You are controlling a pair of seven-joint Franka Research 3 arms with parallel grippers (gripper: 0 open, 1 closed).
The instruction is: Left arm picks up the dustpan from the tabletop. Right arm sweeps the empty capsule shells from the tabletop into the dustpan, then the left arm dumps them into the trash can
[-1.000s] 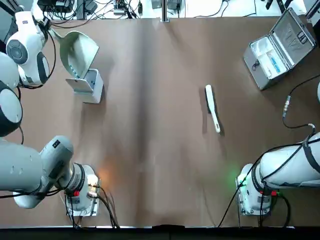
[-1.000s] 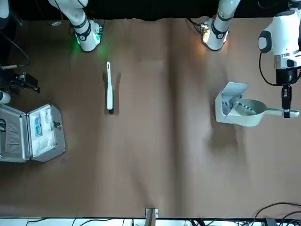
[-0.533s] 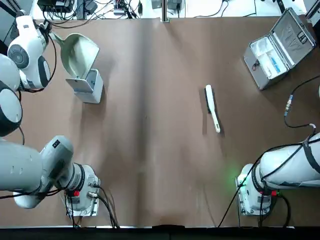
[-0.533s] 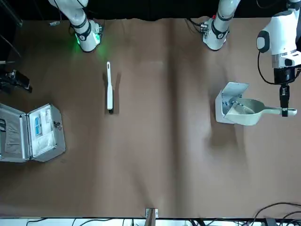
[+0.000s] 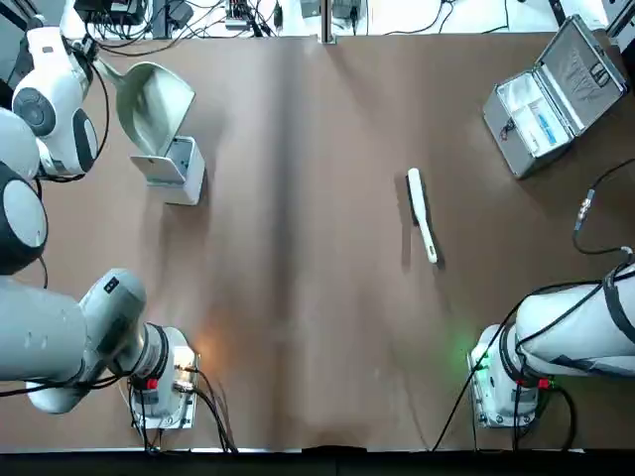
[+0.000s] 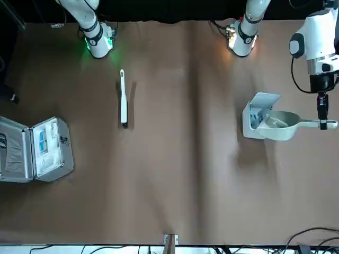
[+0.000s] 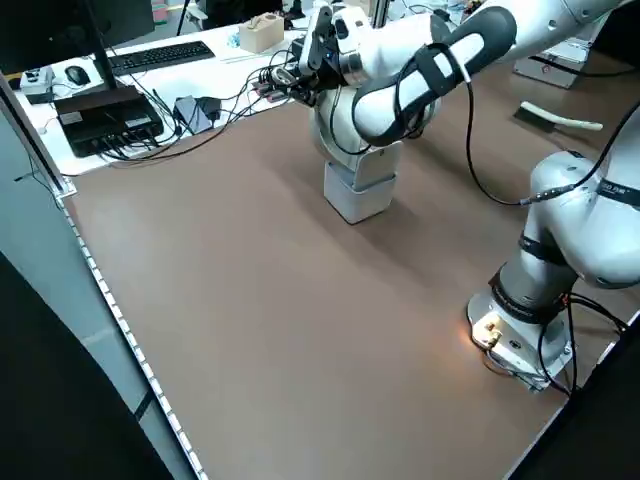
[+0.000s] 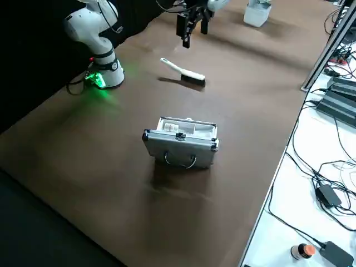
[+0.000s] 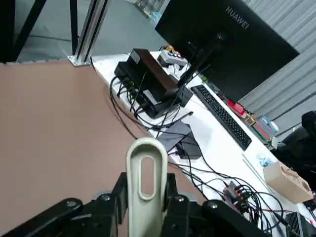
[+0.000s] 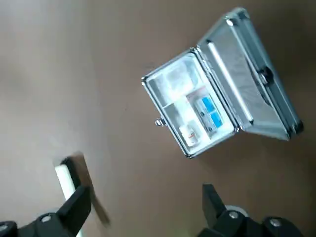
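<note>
The cream dustpan (image 5: 154, 99) hangs tilted with its mouth over the open trash can (image 5: 177, 171) at the far left of the tabletop (image 5: 298, 248). My left gripper (image 9: 145, 197) is shut on the dustpan's thin handle (image 9: 145, 168). From across the table, the left gripper (image 6: 322, 119) holds the dustpan (image 6: 278, 126) tilted against the trash can (image 6: 254, 117). My right gripper (image 10: 143, 207) is open and holds nothing, high above the table between the brush and the case. The right gripper (image 8: 189, 30) also shows from the side. I cannot make out the capsule shells.
A slim white brush (image 5: 422, 213) lies right of the table's centre. An open silver metal case (image 5: 551, 94) stands at the far right corner. Cables, a keyboard and a monitor sit past the table's far edge.
My right gripper has drawn back out of the front view's left edge. The dustpan rocked slightly over the can, and the bluish bits seen at its mouth no longer show.
</note>
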